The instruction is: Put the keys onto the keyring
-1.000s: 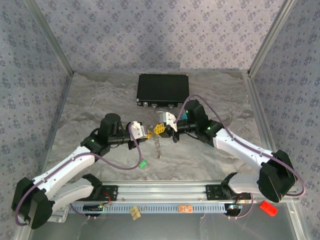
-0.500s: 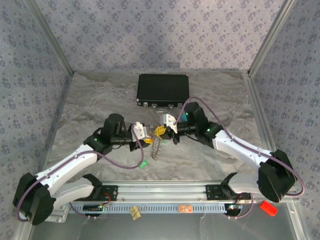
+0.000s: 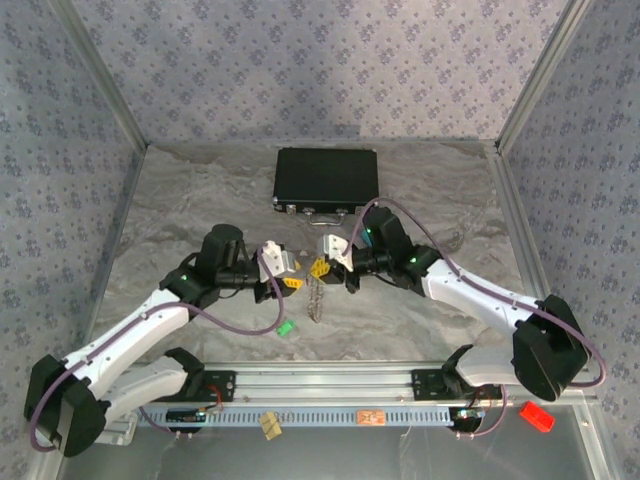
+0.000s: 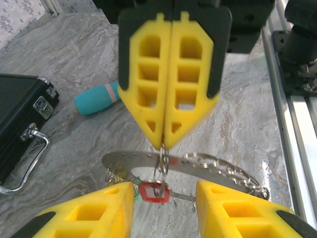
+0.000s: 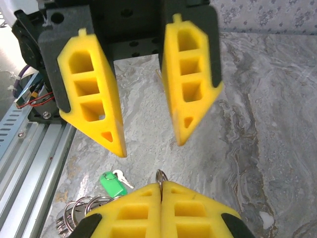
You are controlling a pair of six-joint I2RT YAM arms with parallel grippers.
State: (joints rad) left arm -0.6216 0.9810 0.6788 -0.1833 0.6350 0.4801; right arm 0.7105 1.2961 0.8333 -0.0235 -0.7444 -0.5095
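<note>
Right claw (image 4: 163, 141): fully closed, pinching the thin silvery metal keyring (image 3: 316, 297) at its top loop. Left claw (image 5: 149, 146): partly open, gripping nothing, facing the closed tips. The ring cluster extends from those tips toward the near edge, with its long axis running far-to-near. A small red-headed key (image 4: 154, 192) hangs on the loop. A small green-headed key (image 5: 111, 182) lies on the marbled desk (image 3: 200, 200), near-left of the ring.

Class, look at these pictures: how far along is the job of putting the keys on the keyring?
Done: a red key appears to hang from the keyring. In hand: the right gripper is shut on that keyring, with the left gripper open opposite it. Left: a green key lies loose on the table.
</note>
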